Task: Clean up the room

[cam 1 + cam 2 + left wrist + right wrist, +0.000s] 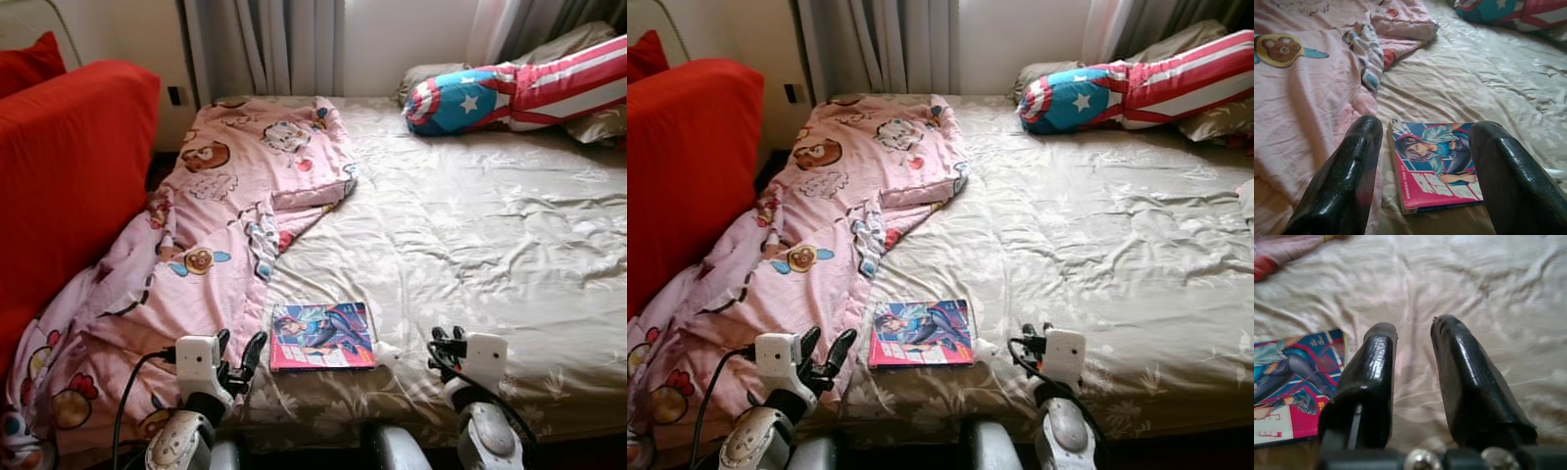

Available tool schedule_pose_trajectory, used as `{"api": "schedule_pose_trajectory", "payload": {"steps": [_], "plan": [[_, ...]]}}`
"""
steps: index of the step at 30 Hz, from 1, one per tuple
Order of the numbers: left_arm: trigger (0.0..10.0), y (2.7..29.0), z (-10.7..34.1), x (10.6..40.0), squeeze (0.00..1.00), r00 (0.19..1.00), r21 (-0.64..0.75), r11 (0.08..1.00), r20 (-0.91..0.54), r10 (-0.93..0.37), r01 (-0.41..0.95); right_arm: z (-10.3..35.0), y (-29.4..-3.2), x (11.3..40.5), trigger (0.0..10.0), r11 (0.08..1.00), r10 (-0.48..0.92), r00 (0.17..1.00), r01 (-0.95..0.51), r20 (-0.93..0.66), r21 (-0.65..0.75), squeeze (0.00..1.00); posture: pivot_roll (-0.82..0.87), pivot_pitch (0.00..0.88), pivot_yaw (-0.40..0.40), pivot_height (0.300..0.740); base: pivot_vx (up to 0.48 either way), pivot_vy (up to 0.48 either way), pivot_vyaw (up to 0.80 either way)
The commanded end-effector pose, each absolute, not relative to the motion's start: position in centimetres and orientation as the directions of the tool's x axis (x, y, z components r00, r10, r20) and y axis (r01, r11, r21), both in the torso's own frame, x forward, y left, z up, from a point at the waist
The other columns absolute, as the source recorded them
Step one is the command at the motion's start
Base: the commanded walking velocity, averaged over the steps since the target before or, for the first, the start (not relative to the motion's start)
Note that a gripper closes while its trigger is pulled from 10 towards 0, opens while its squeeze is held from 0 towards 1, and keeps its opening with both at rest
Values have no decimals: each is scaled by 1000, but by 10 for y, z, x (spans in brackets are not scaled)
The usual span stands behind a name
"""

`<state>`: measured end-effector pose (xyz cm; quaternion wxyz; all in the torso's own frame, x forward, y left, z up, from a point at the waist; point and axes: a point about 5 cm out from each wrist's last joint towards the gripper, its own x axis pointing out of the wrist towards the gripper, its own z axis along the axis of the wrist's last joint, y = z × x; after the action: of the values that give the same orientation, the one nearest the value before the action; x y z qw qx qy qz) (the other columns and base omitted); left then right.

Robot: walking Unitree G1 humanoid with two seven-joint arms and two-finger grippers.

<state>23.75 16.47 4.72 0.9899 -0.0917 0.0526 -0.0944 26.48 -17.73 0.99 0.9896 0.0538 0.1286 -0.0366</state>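
A: Items, left to right?

B: Red sofa [69,186], set beside the bed. Pink blanket [211,225], rumpled along the bed's left side. Left gripper [238,357], fingers spread, nothing held. Comic book [322,336], laid flat on the beige sheet [470,245] near the front edge. Right gripper [443,345], fingers slightly parted, nothing held. Star-patterned pillow [519,93], at the head.

A: Book's position relative to the grippers?

B: Placed between them, ahead of both. The long axis is judged to run across the bed. The left gripper is judged nearer, with the book framed between its fingers.

Daylight from the curtains [265,44]; wrist views seem slightly soft.
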Motion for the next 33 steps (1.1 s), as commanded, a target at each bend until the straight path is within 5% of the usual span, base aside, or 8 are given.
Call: {"api": "schedule_pose_trajectory", "payload": {"steps": [1,2,6,24,25,26,27,33], "plan": [[10000,164,52,239,0,975,-179,965,-78,-206,190,7,-185,266,10000,986,-85,954,122,-287,113,0,-25,64,-26,595,0,0,0],[10000,163,54,240,0,974,-177,964,-73,-212,197,5,-188,271,10000,981,-89,946,137,-313,136,0,-14,85,-15,595,0,0,0],[10000,162,58,242,0,972,-173,962,-65,-225,211,3,-189,281,10000,971,-77,927,153,-367,183,1000,5,112,-7,595,0,0,0],[10000,168,72,214,0,970,-157,966,-94,-224,207,11,-173,309,10000,961,40,900,85,-435,263,1000,93,254,11,595,0,0,0],[10000,168,72,213,0,970,-158,966,-98,-222,205,10,-171,309,10000,959,57,897,73,-438,274,929,95,257,11,595,0,0,0],[10000,168,72,212,0,970,-158,966,-102,-221,204,10,-170,309,10000,958,70,895,62,-441,279,169,99,260,11,595,0,0,0],[10000,168,72,210,0,970,-158,966,-103,-221,203,10,-169,309,10000,958,79,893,55,-444,281,0,103,264,11,595,0,0,0],[10000,166,75,204,0,970,-158,967,-111,-218,200,12,-169,312,10000,957,106,890,30,-444,289,0,113,278,8,595,0,0,0]]}}
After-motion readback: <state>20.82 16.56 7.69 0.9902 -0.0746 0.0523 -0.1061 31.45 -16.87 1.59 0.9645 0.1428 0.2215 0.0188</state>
